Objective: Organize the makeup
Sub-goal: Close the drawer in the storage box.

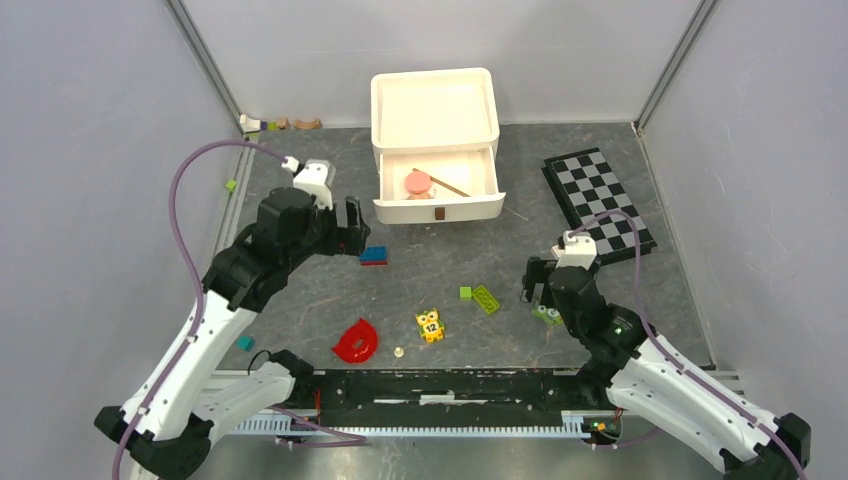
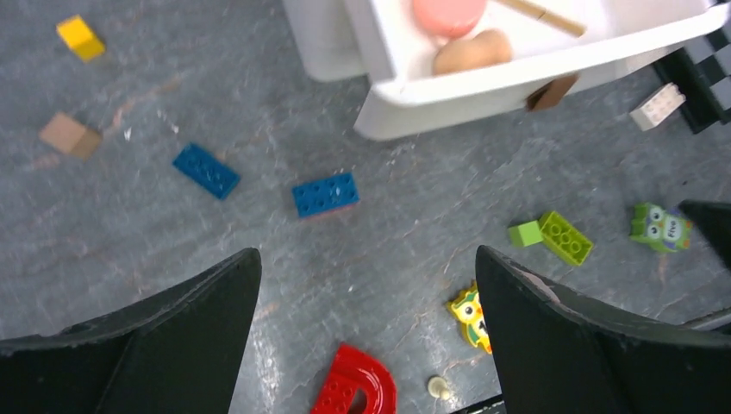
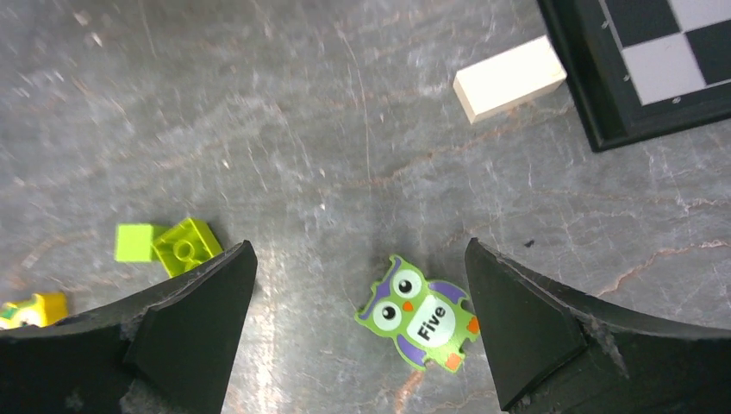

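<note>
Drawer (image 1: 438, 209) holding one pink disc (image 1: 418, 182), one beige stick (image 2: 471, 52), one rounded beige piece

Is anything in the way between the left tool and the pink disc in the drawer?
Only the drawer's front wall stands before the pink disc; its top is open. A blue brick lies flat on the table near the left tool.
</note>
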You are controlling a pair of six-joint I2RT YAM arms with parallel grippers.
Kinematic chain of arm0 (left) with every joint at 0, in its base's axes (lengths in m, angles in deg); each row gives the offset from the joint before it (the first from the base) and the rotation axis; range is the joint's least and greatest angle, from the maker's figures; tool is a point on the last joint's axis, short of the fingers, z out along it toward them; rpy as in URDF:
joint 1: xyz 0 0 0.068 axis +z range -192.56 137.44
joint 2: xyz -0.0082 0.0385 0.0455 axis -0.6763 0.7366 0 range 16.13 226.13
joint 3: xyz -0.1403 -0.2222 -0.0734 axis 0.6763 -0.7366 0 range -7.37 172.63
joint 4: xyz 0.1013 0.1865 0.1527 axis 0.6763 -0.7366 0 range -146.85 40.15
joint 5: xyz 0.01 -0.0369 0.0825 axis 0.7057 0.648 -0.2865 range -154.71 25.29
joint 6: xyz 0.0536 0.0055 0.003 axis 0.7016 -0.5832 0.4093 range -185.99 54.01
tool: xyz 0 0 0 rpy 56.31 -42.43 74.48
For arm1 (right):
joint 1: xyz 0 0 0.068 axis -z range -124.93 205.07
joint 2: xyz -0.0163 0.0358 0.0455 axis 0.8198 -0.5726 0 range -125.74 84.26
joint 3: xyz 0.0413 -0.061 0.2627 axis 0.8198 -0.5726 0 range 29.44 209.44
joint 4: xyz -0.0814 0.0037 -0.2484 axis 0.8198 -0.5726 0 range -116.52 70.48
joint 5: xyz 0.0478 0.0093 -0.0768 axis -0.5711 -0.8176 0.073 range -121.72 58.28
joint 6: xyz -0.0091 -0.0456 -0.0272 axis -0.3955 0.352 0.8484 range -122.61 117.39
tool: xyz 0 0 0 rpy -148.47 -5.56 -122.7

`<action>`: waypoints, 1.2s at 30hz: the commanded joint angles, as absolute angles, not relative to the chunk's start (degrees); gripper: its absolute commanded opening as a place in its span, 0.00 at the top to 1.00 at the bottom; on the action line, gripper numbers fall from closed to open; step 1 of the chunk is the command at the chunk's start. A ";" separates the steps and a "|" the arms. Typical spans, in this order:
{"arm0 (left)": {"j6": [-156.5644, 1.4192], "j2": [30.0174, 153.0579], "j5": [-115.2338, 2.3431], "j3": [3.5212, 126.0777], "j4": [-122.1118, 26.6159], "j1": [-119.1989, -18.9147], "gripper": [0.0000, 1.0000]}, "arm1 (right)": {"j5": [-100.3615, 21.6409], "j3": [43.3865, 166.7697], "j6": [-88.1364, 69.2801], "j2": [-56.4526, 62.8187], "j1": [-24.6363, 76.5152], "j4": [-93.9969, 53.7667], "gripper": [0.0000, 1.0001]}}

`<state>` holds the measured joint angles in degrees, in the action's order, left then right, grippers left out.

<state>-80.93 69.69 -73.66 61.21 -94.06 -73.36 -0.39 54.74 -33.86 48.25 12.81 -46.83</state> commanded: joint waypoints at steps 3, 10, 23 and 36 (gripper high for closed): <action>-87.49 63.52 -75.17 50.38 -95.34 -71.32 0.00 | 2.52 56.35 -33.43 56.60 12.70 -36.51 0.02; -87.23 65.41 -74.75 44.52 -95.49 -68.40 0.00 | -8.06 60.00 -27.55 51.49 12.75 -29.63 0.02; -85.49 65.89 -77.24 41.70 -91.47 -68.31 0.00 | -10.79 65.95 -31.48 27.96 3.55 -8.43 0.02; -85.42 65.53 -76.82 41.33 -91.16 -68.40 0.00 | -4.04 79.34 -32.41 10.84 2.88 -1.59 0.08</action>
<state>-85.17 66.39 -76.19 41.54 -93.40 -68.60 -7.14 73.87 -33.31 13.87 3.10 -5.15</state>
